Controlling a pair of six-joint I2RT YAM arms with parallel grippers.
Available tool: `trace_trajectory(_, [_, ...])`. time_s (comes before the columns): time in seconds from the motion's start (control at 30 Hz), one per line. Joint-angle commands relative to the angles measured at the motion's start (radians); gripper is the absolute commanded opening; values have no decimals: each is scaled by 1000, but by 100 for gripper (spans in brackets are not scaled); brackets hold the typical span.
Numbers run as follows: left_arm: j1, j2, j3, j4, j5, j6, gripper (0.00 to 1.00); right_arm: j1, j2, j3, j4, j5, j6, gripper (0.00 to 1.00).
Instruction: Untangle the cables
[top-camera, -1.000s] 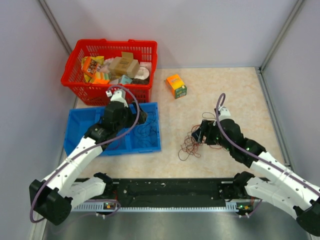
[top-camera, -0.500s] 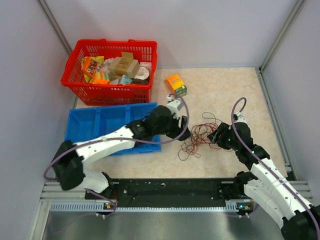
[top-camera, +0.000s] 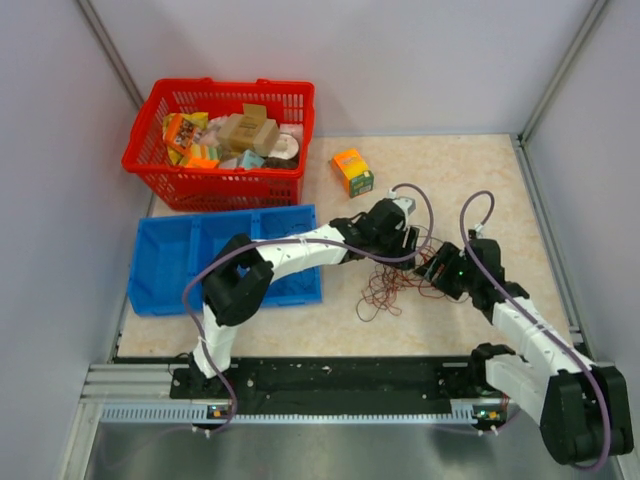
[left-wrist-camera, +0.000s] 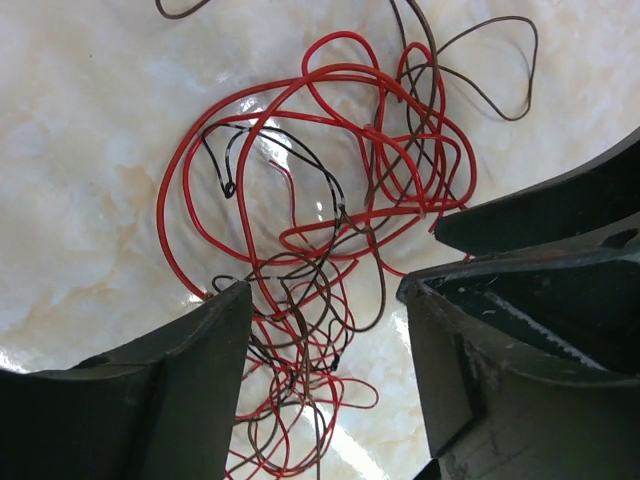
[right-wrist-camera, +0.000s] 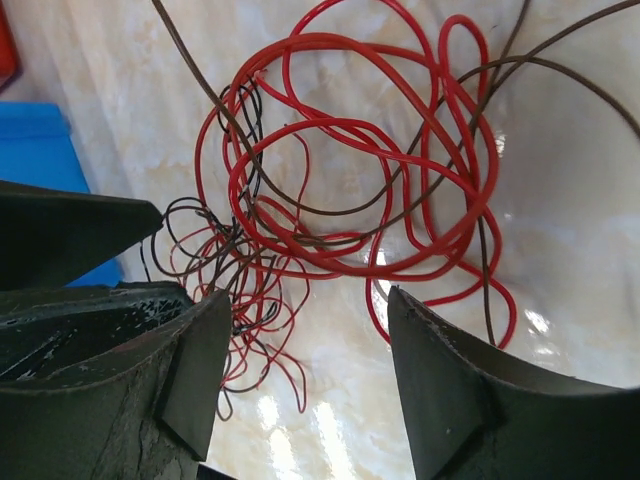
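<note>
Top external view shows both arms reaching in over the cables (top-camera: 388, 285), a loose knot of thin red and dark brown strands lying on the pale tabletop (top-camera: 470, 180) just past centre, toward four o'clock. The left pincer (top-camera: 405, 248) comes at the heap from eleven o'clock, the right pincer (top-camera: 437, 272) from three o'clock, and the two stand close together above its upper right edge. From the left wrist, the left pincer (left-wrist-camera: 325, 310) is spread wide with strands lying between and below the fingers, nothing pinched that I can see; from the right wrist, the right pincer (right-wrist-camera: 300, 340) is likewise spread over the cables (right-wrist-camera: 350, 200), gripping nothing. The red loops (left-wrist-camera: 320, 180) cross each other and the dark strands many times, so I'd judge the untangling barely begun: no strand lies free of the bundle, and nearly all the separating is left. Some dark wires also seem to lie inside the blue tray (top-camera: 170, 265) at nine o'clock, though they are too fine to be sure of. For room, the tabletop is open at twelve to two o'clock beyond the heap and toward the right wall; the orange box (top-camera: 352, 171) sits near at eleven, the red basket (top-camera: 215, 185) farther off at ten. The tightest spot is between the two pincers themselves, which could bump if both close in at once.
</note>
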Motion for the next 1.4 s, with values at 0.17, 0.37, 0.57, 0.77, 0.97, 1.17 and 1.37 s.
trace_trajectory(0.17, [-2,-37,1,-24,-25,9,74,-11,112,-48,255,-75,31,61])
trace_trajectory(0.37, [-11,-240,-191,57,-73,43,87,-11,208,-59,358,-44,49,58])
trace_trajectory(0.57, [39,-258,-263,71,-33,-55,75,-11,221,-70,377,-73,54,54])
trace_trajectory(0.77, [76,-180,-248,143,110,-117,61,-11,189,-87,361,-78,48,53])
trace_trajectory(0.97, [76,-110,-239,192,128,-158,52,-11,167,-81,344,-81,39,53])
trace_trajectory(1.17, [76,-110,-259,212,136,-177,24,-11,173,-79,358,-88,43,53])
trace_trajectory(1.37, [75,-221,-283,188,87,-129,0,-11,219,-85,412,-122,74,54])
